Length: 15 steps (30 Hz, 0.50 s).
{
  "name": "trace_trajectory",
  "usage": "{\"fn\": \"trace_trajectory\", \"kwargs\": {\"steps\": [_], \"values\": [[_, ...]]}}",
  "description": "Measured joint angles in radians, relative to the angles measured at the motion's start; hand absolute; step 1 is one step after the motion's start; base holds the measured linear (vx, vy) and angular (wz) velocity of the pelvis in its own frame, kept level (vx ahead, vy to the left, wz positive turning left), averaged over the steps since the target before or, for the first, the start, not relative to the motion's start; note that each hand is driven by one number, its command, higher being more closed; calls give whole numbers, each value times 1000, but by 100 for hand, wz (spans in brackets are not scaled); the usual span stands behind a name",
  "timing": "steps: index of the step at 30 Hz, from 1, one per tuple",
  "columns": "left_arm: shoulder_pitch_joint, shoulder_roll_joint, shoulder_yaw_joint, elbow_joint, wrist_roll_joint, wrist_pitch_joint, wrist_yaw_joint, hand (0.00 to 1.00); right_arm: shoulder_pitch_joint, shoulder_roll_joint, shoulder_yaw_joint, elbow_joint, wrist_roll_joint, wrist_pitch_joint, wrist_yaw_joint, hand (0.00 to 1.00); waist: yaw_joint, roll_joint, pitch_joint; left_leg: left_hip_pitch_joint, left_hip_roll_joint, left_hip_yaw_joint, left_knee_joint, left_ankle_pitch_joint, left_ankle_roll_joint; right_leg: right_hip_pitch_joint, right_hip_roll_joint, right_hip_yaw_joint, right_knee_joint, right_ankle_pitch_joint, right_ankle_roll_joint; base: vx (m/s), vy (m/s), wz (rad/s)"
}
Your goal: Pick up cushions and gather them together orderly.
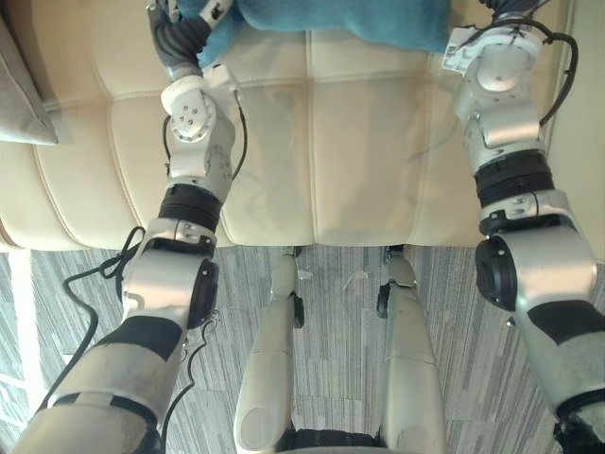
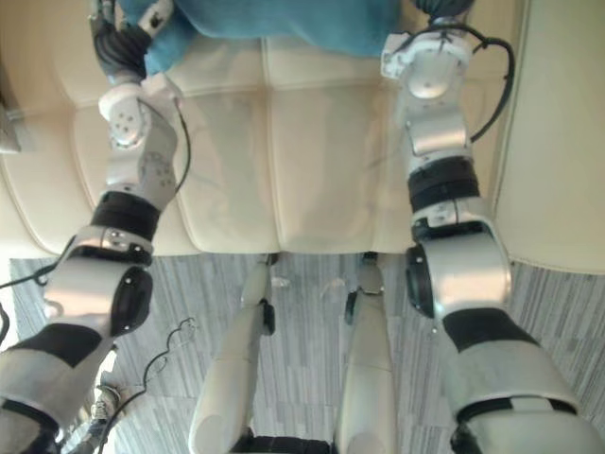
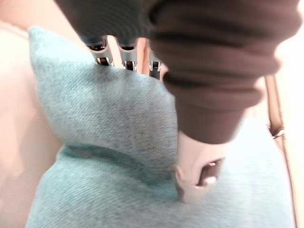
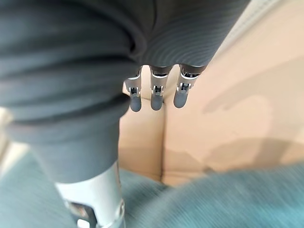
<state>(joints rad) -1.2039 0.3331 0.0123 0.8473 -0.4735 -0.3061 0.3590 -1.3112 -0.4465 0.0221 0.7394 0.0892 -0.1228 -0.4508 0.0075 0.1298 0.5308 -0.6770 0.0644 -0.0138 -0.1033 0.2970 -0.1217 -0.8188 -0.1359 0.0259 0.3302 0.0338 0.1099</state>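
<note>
A teal cushion [image 1: 350,19] lies at the back of the cream sofa seat [image 1: 312,161], and both my arms reach up to it. In the left wrist view my left hand [image 3: 199,175] is open around a corner of the teal cushion [image 3: 118,118]: the fingers go behind the corner and the thumb is in front of it. In the right wrist view my right hand [image 4: 156,90] hovers over the other end of the cushion [image 4: 228,199]. Its fingers are straight, holding nothing, with the sofa's back behind them.
A grey cushion [image 1: 19,95] leans at the sofa's far left end. The sofa's armrest [image 2: 558,142] rises on the right. Grey striped carpet [image 1: 340,284] runs along the front of the seat.
</note>
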Motion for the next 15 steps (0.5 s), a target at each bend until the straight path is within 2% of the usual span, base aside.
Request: {"fn": "trace_trajectory", "kwargs": {"steps": [5,6,7,8,9,11,12,13,15], "values": [[175,127,-2,-161,44,8,-61,0,272,-76,-32,-318,23,-46,58,0,-6,-6,-2,117,2,13,0,-39,8,105,-5,-4,30,-48,-3,25,-126,3],[236,145,-2,-220,61,7,-77,0,377,-72,-57,-406,38,-65,81,0,-7,-14,-6,154,2,19,0,-47,16,138,-8,-9,43,-67,-6,79,-106,6],[323,165,-2,-294,76,6,-96,0,506,-64,-60,-491,40,-73,104,0,-8,-33,-16,201,3,34,0,-62,16,177,-12,-11,57,-91,-9,100,-109,6],[357,167,-1,-321,81,6,-101,0,555,-63,-59,-523,40,-74,111,0,-8,-37,-18,220,4,35,0,-68,17,197,-12,-14,58,-98,-9,134,-105,12],[475,163,-3,-393,97,5,-119,0,708,-45,-58,-598,40,-83,143,0,-12,-51,-42,269,4,44,0,-83,19,252,-18,-28,60,-123,-9,114,-77,11],[692,149,-3,-479,127,1,-145,0,931,38,-59,-635,38,-102,192,0,-17,-91,-190,265,22,116,1,-122,14,248,-19,-39,62,-154,-15,153,-67,10],[731,141,-4,-490,139,1,-151,0,982,51,-61,-647,37,-105,204,0,-19,-94,-199,280,25,118,1,-120,16,268,-19,-46,59,-160,-16,255,-76,16],[841,104,-4,-499,172,3,-171,0,1112,92,-58,-652,33,-111,249,0,-19,-116,-221,331,25,117,2,-118,17,326,-20,-55,53,-170,-14,219,-61,17],[940,62,-8,-498,191,10,-179,0,1211,141,-58,-648,30,-112,276,0,-21,-128,-248,363,26,117,2,-125,15,371,-20,-68,39,-177,-13,183,-42,17]]}}
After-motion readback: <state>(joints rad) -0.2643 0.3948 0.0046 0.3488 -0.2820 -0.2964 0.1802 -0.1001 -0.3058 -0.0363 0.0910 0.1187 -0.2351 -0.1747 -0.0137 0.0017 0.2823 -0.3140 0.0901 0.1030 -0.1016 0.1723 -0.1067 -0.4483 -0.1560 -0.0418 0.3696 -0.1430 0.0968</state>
